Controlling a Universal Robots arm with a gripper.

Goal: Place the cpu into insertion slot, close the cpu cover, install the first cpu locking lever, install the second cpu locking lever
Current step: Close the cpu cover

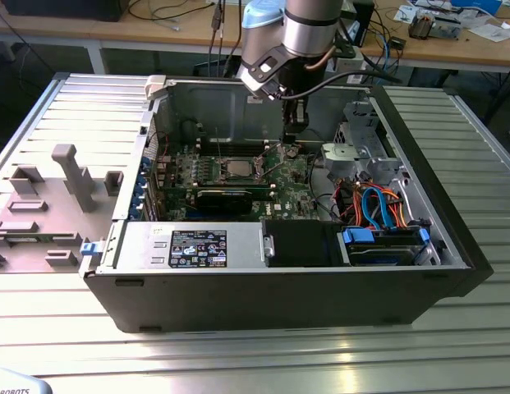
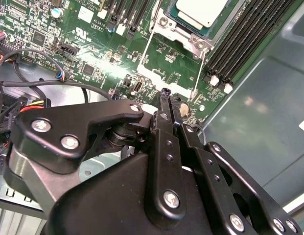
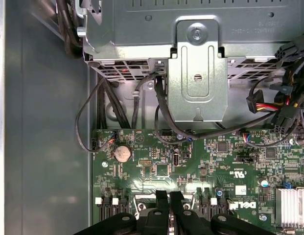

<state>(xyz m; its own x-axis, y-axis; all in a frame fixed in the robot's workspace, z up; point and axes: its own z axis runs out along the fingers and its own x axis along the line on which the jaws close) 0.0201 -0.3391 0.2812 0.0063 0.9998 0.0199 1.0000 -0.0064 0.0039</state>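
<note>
cpu's in, cover's up, fingers parked at its edge

main worry first: the cover (image 2: 166,81) looks like it's standing open, with the board (image 2: 93,44) showing through its window, and it's a thin bit of metal. if the fingers (image 2: 164,120) push it off-centre, they could skid off the edge and land on the small parts of the board right beside it. a cover that drops crooked could also press the cpu (image 2: 200,11) unevenly into the slot (image 2: 183,30), and those contacts don't forgive. the memory slots (image 2: 240,39) run close alongside, so there's little room for a sideways slip.

the fingers are pressed together with next to no gap in both wrist views, and the cover's edge is most likely held between them. the tips sit right at the free edge of the cover.

the cpu lies flat in the slot, silver top up. in the exterior view it's at about 8 o'clock from the fingers, near the middle of the board, inside the open case (image 1: 279,304) on the bench (image 1: 238,361). i'd say the cpu step is done and the cover isn't closed yet.
</note>
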